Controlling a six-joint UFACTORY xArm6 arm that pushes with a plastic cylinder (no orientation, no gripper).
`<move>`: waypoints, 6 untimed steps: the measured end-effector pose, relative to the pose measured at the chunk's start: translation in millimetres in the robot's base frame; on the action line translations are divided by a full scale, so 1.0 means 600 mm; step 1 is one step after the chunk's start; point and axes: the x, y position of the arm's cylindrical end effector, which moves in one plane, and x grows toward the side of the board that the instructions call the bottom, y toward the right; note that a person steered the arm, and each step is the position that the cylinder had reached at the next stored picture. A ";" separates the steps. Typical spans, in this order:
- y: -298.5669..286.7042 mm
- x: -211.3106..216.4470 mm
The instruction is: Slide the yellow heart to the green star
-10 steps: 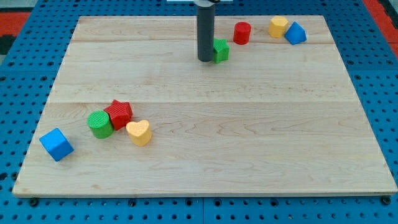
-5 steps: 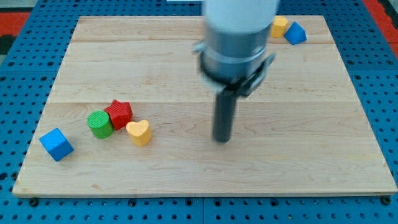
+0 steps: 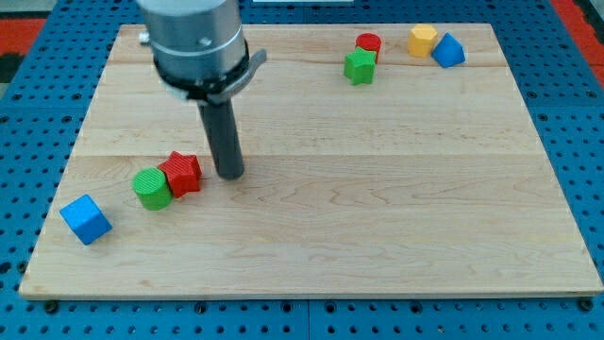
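Seven blocks show on the desk, and none is plainly the yellow heart. Nearest, by the bottom-left corner, sits a blue cube. Beyond it a green cylinder touches a red star. My tip stands just beside that star, on the side toward the right edge. The end effector is a bare rod with nothing to open or close, and it holds nothing. The heart may be hidden behind the rod; I cannot tell. Far off, toward the top-right corner, the green star touches a red cylinder. Past them lie a yellow block and a blue block. So the push probably has to run from my tip toward the top-right corner.
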 end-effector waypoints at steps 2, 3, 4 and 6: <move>0.005 -0.064; -0.056 -0.074; -0.106 -0.103; 0.094 -0.176</move>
